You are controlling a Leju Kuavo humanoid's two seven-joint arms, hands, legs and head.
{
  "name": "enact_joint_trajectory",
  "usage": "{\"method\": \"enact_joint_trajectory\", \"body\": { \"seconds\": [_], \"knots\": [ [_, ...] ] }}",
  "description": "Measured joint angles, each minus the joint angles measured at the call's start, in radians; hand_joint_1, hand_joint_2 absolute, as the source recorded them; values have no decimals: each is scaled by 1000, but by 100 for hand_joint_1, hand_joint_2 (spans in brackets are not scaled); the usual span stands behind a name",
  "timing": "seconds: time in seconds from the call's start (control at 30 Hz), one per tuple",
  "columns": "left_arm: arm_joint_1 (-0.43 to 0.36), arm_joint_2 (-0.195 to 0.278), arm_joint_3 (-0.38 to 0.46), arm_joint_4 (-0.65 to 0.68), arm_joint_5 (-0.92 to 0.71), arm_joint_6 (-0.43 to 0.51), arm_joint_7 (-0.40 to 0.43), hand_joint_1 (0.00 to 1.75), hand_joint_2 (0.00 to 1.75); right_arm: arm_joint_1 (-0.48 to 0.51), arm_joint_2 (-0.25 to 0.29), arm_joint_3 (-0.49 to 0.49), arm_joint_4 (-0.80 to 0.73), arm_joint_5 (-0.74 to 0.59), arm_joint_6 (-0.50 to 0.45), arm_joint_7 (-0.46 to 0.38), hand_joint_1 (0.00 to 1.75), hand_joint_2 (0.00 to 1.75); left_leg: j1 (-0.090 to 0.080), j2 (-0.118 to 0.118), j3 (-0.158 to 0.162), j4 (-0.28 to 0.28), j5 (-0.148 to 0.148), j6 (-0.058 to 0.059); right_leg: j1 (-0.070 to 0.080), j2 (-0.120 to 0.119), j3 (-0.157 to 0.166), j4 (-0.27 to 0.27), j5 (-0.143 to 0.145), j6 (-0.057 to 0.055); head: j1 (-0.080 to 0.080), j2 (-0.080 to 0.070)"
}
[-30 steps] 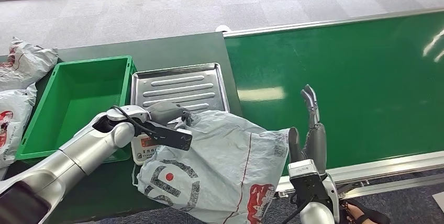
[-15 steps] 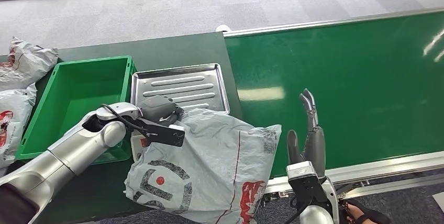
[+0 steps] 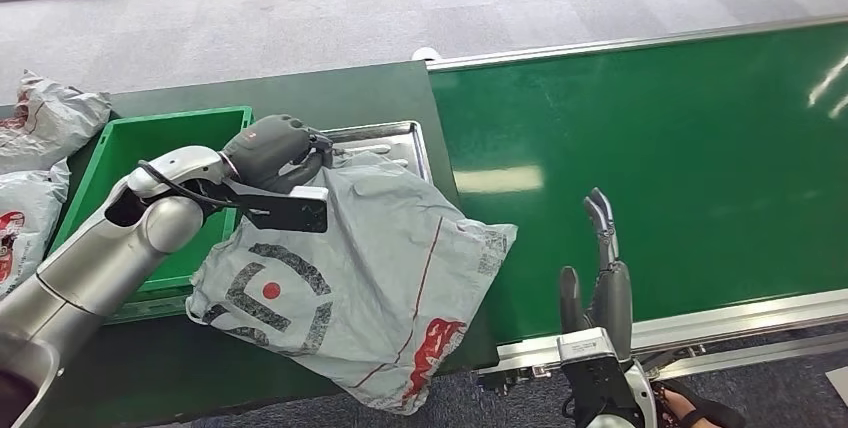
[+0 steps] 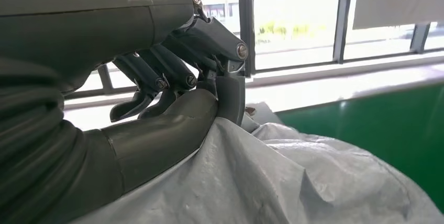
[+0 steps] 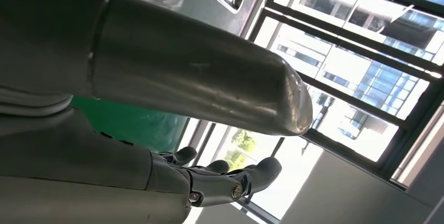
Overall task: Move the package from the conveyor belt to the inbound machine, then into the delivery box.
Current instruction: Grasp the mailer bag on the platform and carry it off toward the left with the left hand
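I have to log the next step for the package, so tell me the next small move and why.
Probably lift the package a little higher and carry it left, away from the metal tray. The left robot hand pinches the bag's top edge above the tray, but most of the bag hangs toward the table's near edge, partly over the green bin. The right robot hand is open, apart from it.

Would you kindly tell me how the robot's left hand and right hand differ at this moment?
The left hand grips the grey package near the metal tray; the right hand holds nothing. The left hand's fingers are curled; the right hand's are apart and straight, over the conveyor belt. Both are dark grey.
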Motion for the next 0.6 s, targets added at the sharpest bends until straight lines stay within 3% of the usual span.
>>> {"method": "enact_joint_trajectory", "body": {
  "seconds": [0.23,0.4,0.6],
  "knots": [
    [-68,24,108,-48,-48,75,34,175,175,25,0,-14,-29,11,5,5,0,0,0,0,0,0,0,0,0,0,0,0,0,0,0,0],
    [-97,25,137,-52,-85,113,66,175,175,30,1,-19,-40,16,8,7,0,0,0,0,0,0,1,0,0,0,0,0,0,0,0,0],
    [-288,32,205,51,-195,225,165,175,175,43,1,-32,-56,6,6,15,0,0,1,0,-2,0,1,0,1,0,-2,0,1,0,0,0]
  ]
}}
